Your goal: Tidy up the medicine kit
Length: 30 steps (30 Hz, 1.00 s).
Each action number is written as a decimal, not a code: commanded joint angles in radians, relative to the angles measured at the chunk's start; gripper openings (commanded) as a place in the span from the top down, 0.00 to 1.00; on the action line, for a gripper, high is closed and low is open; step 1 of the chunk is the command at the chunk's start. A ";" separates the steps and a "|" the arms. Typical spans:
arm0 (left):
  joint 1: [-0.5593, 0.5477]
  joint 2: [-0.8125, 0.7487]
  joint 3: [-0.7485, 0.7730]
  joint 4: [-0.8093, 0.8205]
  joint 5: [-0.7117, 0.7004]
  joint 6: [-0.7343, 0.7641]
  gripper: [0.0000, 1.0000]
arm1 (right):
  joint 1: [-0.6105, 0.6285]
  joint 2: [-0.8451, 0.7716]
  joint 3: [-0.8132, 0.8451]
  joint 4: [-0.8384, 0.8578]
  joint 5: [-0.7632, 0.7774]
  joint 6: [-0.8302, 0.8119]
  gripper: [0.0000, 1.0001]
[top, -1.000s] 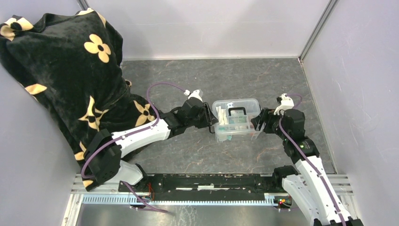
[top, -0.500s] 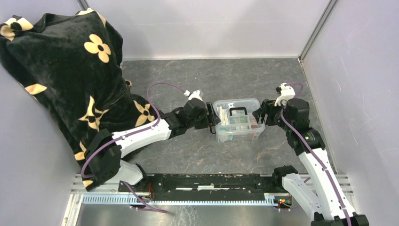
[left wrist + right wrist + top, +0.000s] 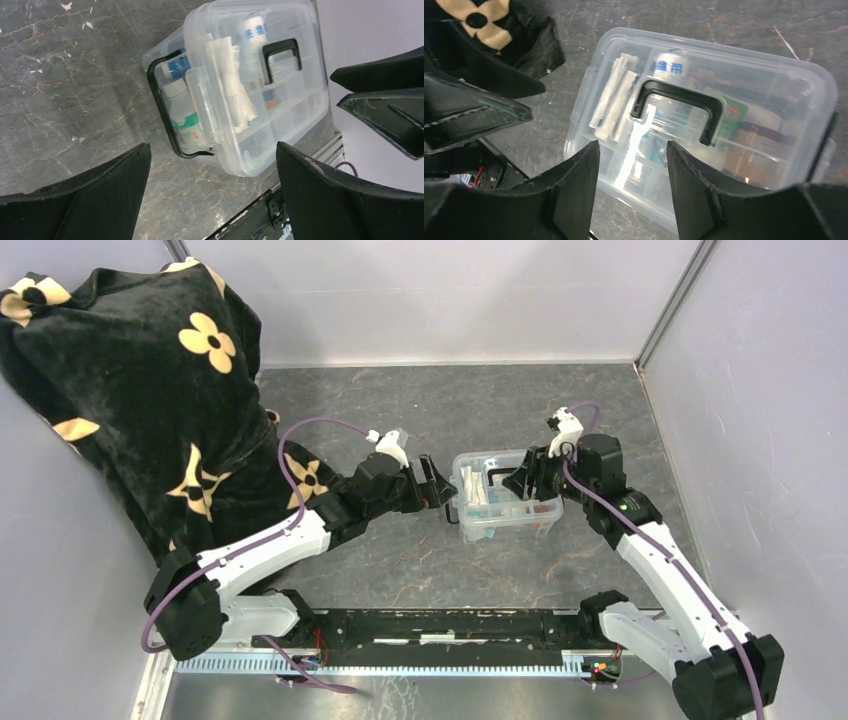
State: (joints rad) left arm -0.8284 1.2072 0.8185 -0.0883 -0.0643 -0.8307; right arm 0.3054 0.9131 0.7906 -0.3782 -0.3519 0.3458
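The medicine kit (image 3: 500, 498) is a small clear box with its lid on, standing mid-table between both arms. Bottles and packets show through the kit (image 3: 250, 85), which has a black handle (image 3: 282, 60) on top and a black latch (image 3: 165, 117) on the end facing my left gripper. My left gripper (image 3: 438, 490) is open wide, just left of the box and apart from it, as the left gripper (image 3: 212, 146) shows in its wrist view. My right gripper (image 3: 525, 480) hovers over the lid, open. Nothing lies between the right gripper (image 3: 632, 145) fingers, just short of the handle (image 3: 679, 107).
A black blanket with yellow flowers (image 3: 130, 370) is heaped over the left side, its edge near the left arm. Grey walls close in the back and right. The arms' mounting rail (image 3: 450, 630) runs along the near edge.
My left gripper opened wide and drew back left from the kit's end. My right arm swung from the kit's right end up over the lid, its jaws narrowing somewhat.
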 commanded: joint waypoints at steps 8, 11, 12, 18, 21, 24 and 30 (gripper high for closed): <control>0.085 0.019 -0.127 0.266 0.160 -0.017 0.00 | 0.108 0.118 0.006 0.204 -0.055 0.076 0.54; 0.119 0.029 -0.172 0.354 0.210 -0.061 0.00 | 0.117 0.143 -0.009 0.243 -0.061 0.090 0.62; 0.123 0.034 -0.180 0.373 0.221 -0.069 0.00 | 0.117 0.149 -0.016 0.260 -0.067 0.095 0.66; 0.126 0.092 -0.171 0.392 0.248 -0.063 0.00 | 0.125 0.191 -0.049 0.349 -0.100 0.135 0.82; 0.126 0.123 -0.167 0.409 0.264 -0.063 0.00 | 0.128 0.212 -0.056 0.367 -0.102 0.136 0.91; 0.126 0.156 -0.171 0.449 0.282 -0.078 0.00 | 0.127 0.232 -0.060 0.371 -0.100 0.134 0.95; 0.126 0.220 -0.167 0.495 0.300 -0.094 0.00 | 0.129 0.255 -0.079 0.371 -0.090 0.112 0.97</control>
State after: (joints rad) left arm -0.7025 1.3994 0.6418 0.3264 0.2058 -0.8932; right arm 0.4301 1.1629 0.7238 -0.0563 -0.4416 0.4732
